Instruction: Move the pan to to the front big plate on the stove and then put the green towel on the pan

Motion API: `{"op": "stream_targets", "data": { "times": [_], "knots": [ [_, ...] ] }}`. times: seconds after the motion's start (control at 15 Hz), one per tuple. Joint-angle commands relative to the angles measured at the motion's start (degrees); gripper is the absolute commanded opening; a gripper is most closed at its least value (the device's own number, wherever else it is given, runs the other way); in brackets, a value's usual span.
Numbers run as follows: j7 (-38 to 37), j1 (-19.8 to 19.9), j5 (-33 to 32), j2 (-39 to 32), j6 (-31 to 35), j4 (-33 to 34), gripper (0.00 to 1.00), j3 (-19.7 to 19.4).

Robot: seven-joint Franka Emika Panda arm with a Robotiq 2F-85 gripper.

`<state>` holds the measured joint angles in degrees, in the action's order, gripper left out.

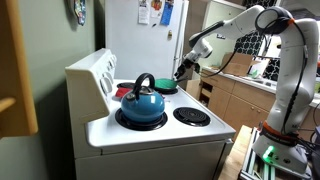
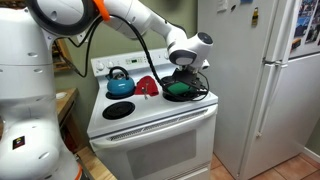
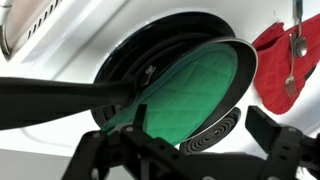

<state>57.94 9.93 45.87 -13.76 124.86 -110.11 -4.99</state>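
A black pan (image 3: 225,95) sits on a coil burner of the white stove (image 2: 150,130), its long handle (image 3: 60,98) pointing left in the wrist view. A green quilted towel (image 3: 190,85) lies inside the pan. The pan also shows in both exterior views (image 2: 183,92) (image 1: 165,87), with the green towel in it (image 2: 177,89). My gripper (image 3: 195,150) hovers just above the pan's edge, open and empty, with nothing between the fingers. It shows above the pan in both exterior views (image 2: 186,62) (image 1: 183,68).
A blue kettle (image 2: 119,81) (image 1: 141,100) stands on another burner. A red cloth (image 3: 285,55) (image 2: 147,86) with a metal spoon lies next to the pan. A bare coil burner (image 2: 118,110) (image 1: 191,116) is free. A white fridge (image 2: 260,80) stands beside the stove.
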Motion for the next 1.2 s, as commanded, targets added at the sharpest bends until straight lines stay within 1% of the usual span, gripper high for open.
{"op": "stream_targets", "data": {
  "times": [0.0, 0.27, 0.6, 0.67, 0.93, 1.0, 1.13],
  "knots": [
    [2.08, 0.17, -0.59, -0.08, 1.67, -0.39, 1.0, 0.74],
    [5.59, 0.3, 0.32, -0.78, 1.64, -0.49, 1.0, 1.53],
    [9.09, -0.13, 0.97, -1.45, 5.96, -0.33, 1.0, 2.77],
    [6.97, 0.06, -0.05, -1.26, 4.29, 0.11, 1.0, 2.47],
    [7.54, -0.04, 0.01, -1.3, 4.76, 0.15, 1.0, 2.79],
    [9.57, -0.02, 1.32, -1.58, 6.77, 0.51, 1.0, 3.15],
    [11.47, 0.04, 2.14, -1.37, 8.12, 0.85, 1.0, 3.54]
  ]
}}
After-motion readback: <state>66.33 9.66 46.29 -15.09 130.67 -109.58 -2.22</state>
